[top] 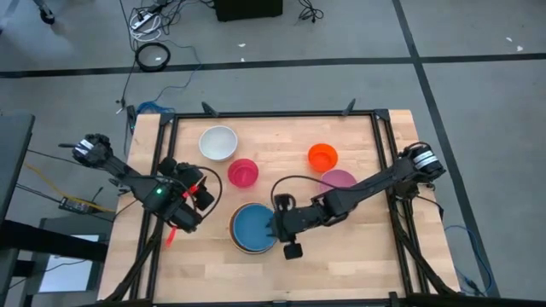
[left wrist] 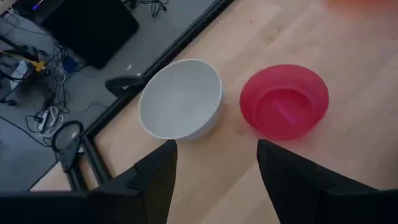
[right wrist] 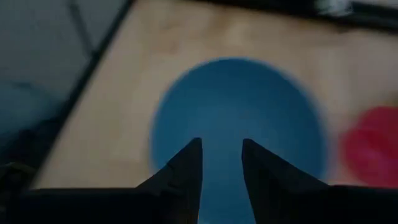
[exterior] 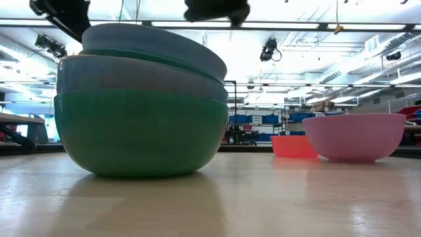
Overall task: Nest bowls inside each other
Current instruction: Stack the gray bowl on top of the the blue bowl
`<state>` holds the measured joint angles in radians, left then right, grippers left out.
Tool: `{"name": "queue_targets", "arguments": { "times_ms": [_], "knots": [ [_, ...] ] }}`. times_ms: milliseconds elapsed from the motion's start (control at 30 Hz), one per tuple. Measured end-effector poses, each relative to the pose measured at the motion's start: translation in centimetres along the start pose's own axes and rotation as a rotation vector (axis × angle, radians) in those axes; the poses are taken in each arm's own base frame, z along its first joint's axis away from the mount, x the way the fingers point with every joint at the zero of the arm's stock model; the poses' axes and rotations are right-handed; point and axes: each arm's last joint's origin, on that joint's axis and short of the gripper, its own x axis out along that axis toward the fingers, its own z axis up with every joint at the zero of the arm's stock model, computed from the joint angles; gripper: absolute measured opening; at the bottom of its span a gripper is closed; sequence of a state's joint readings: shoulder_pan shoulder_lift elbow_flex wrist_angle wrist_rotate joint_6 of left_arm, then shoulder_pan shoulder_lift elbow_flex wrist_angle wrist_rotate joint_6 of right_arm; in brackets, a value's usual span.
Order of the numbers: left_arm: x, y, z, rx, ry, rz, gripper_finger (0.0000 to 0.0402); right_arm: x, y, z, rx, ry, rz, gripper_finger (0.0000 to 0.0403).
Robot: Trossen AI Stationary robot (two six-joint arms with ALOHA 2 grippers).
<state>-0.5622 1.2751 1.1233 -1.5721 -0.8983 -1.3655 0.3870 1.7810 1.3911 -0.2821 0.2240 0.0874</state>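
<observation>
A stack of nested bowls stands near the table's front middle. Its top bowl is blue and its bottom bowl is green, resting on the wood. My right gripper hangs open just above the stack's right rim, with nothing between its fingers. My left gripper is open at the table's left and points toward a white bowl and a red bowl. An orange-red bowl and a pink bowl stand to the right.
A black frame runs along the table's far edge and down both sides. The white bowl sits near the far left corner. Bare wood lies in front of the stack and at the near right.
</observation>
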Motion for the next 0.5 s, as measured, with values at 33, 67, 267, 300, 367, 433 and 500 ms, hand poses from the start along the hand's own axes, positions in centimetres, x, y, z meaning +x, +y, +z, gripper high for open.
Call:
{"name": "queue_targets", "arguments": {
  "times_ms": [33, 67, 267, 300, 367, 433, 500],
  "knots": [
    [0.2, 0.1, 0.2, 0.004, -0.003, 0.008, 0.0229, -0.6, -0.2, 0.2, -0.008, -0.003, -0.051, 0.0100],
    [0.3, 0.2, 0.3, 0.011, -0.007, 0.017, 0.0229, -1.2, -0.5, 0.4, -0.012, -0.007, -0.101, 0.0100],
    [2.3, 1.1, 1.8, 0.090, 0.014, 0.128, 0.0229, -5.7, -1.6, 1.7, -0.018, -0.066, -0.269, 0.0100],
    [2.7, 1.3, 2.0, 0.106, 0.025, 0.149, 0.0229, -6.5, -1.6, 2.0, -0.014, -0.083, -0.276, 0.0100],
    [3.5, 1.8, 2.5, 0.135, 0.056, 0.188, 0.0229, -8.1, -1.6, 2.4, -0.005, -0.121, -0.282, 0.0100],
    [4.3, 2.3, 2.9, 0.167, 0.087, 0.222, 0.0229, -9.5, -1.6, 2.8, 0.001, -0.152, -0.275, 0.0100],
    [5.0, 2.6, 3.4, 0.183, 0.118, 0.234, 0.0229, -10.7, -1.4, 3.0, 0.007, -0.180, -0.262, 0.0100]
  ]
}}
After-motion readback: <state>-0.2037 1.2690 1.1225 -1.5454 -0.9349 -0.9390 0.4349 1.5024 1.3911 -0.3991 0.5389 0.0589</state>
